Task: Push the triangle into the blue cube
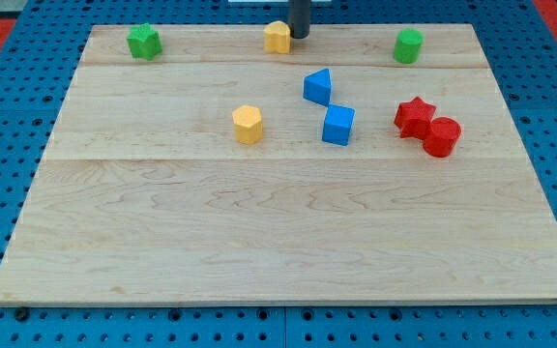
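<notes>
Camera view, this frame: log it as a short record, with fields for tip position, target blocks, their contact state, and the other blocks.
tip: my tip at the view's top edge, beside the right of a yellow block
triangle: blue triangle, mid-board
cube: blue cube, just below-right of the triangle
contact: they seem to touch at the corners
yellow: yellow hexagonal block left of the cube
green: green star-like block top left, green block top right
red: red star and red cylinder, touching, at the right
</notes>
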